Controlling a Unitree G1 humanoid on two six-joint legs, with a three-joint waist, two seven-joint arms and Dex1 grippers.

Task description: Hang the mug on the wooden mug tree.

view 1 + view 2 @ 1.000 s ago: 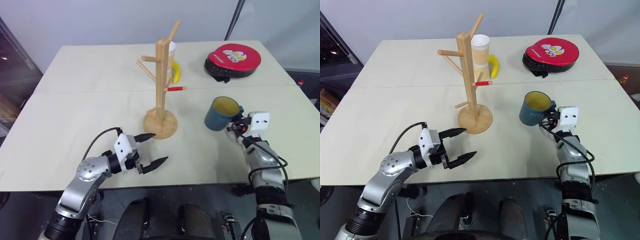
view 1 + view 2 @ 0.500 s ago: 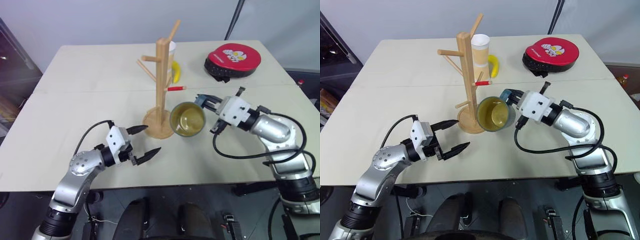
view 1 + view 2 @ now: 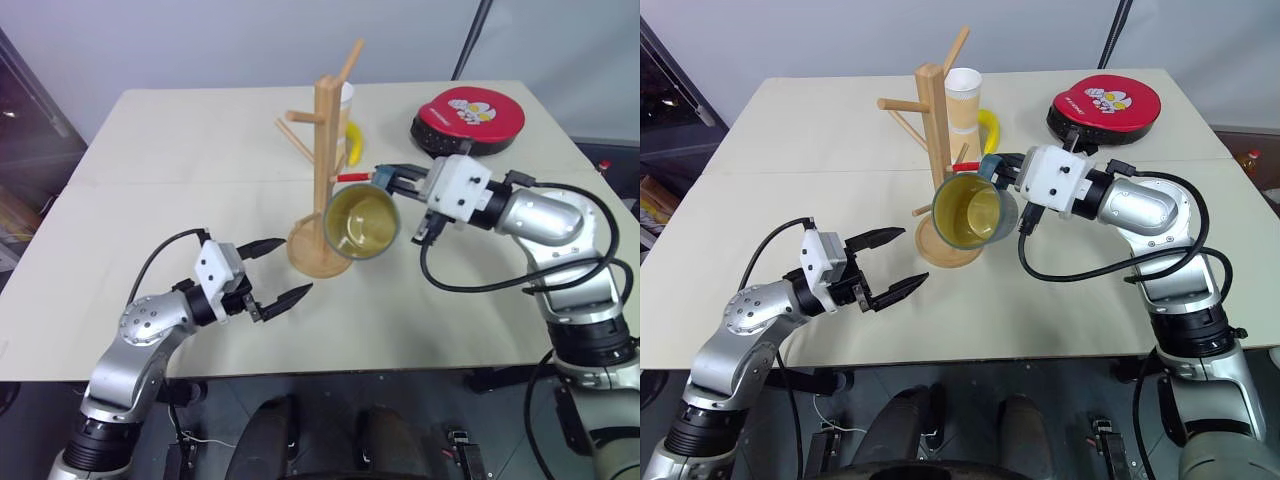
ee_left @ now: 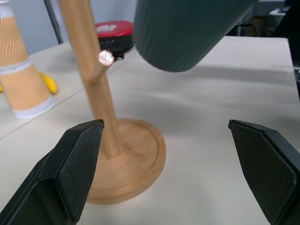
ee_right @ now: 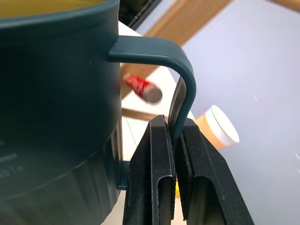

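Note:
The dark teal mug point(image 3: 362, 222) with its yellow inside hangs in the air, tipped on its side with the mouth facing me, just in front of the wooden mug tree point(image 3: 325, 150). My right gripper point(image 3: 388, 177) is shut on the mug's loop handle point(image 5: 180, 65). The handle is close to the red-tipped peg point(image 5: 143, 88), and I cannot tell if they touch. My left gripper point(image 3: 290, 268) is open and empty, low over the table to the left of the tree's round base point(image 4: 133, 159). Its fingers point(image 4: 77, 164) point at that base.
A paper cup point(image 3: 961, 100) and a yellow banana point(image 3: 988, 130) stand right behind the tree. A red round pad point(image 3: 468, 118) lies at the back right. The table's front edge point(image 3: 400, 362) runs just below both arms.
My right arm has lifted the mug off the table and carried it left to the tree, rolling it onto its side. The left gripper has drifted slightly left, still open.

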